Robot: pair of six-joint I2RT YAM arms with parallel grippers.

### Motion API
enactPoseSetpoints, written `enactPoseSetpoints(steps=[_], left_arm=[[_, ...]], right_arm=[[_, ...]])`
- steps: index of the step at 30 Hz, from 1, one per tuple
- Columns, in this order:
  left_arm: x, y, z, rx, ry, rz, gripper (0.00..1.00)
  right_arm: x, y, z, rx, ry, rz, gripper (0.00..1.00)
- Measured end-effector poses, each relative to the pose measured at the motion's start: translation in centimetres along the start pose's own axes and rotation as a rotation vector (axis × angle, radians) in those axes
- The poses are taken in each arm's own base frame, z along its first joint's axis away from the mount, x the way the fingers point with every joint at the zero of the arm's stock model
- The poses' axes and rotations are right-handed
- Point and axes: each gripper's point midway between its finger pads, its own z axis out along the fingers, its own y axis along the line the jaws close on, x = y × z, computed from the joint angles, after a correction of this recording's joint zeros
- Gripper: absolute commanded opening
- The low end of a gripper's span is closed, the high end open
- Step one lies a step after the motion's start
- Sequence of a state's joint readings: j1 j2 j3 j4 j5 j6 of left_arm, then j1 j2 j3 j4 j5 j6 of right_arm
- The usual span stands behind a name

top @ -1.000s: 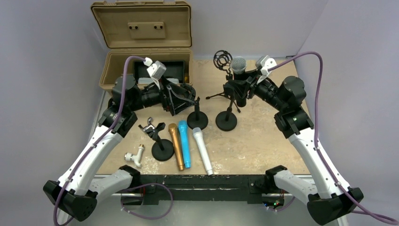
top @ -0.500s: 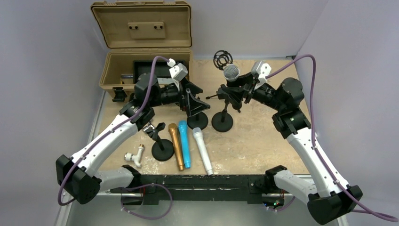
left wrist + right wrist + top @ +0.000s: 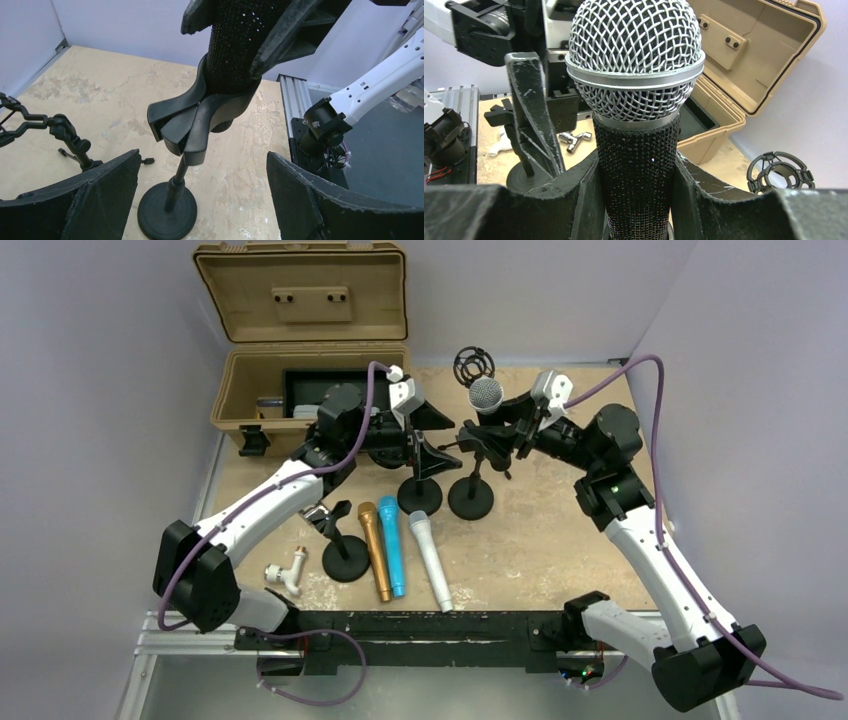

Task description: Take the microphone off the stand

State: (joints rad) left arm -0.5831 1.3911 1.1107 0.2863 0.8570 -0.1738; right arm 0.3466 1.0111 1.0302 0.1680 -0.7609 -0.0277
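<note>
With right pincer [image 3: 636, 180] clamped on the microphone [image 3: 636, 60], close the wide-apart left pincer [image 3: 202, 197] on the stand [image 3: 177, 187] below its clip [image 3: 200, 117], then pull along the clip's axis.

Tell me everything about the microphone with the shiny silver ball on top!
The microphone has a round silver wire-mesh head with a silver band, and a black body with a fine dotted texture. It stands head up, its lower end sitting in the black clip of a round-based stand. The right gripper clamps its body from both sides, just under the head.
</note>
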Motion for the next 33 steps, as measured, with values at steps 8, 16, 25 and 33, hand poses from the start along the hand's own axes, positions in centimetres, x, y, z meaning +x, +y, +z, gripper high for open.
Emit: enactPoseSetpoints(steps=[8, 16, 25, 33], left_arm=[[0.6, 1.4, 2.4, 0.071, 0.016, 0.005, 0.93], [0.5, 1.7, 4.1, 0.116, 0.019, 0.045, 0.91], [0.0, -0.1, 5.2, 0.193, 0.014, 0.089, 0.85], [1.8, 0.1, 5.2, 0.212, 0.076, 0.082, 0.68]], right_arm=[[-0.1, 0.5, 0.0, -0.025, -0.010, -0.007, 0.00], [-0.2, 0.7, 0.0, -0.040, -0.012, -0.009, 0.00], [-0.2, 0.7, 0.0, -0.042, -0.012, -0.009, 0.00], [-0.1, 0.7, 0.0, -0.042, -0.012, -0.009, 0.00]])
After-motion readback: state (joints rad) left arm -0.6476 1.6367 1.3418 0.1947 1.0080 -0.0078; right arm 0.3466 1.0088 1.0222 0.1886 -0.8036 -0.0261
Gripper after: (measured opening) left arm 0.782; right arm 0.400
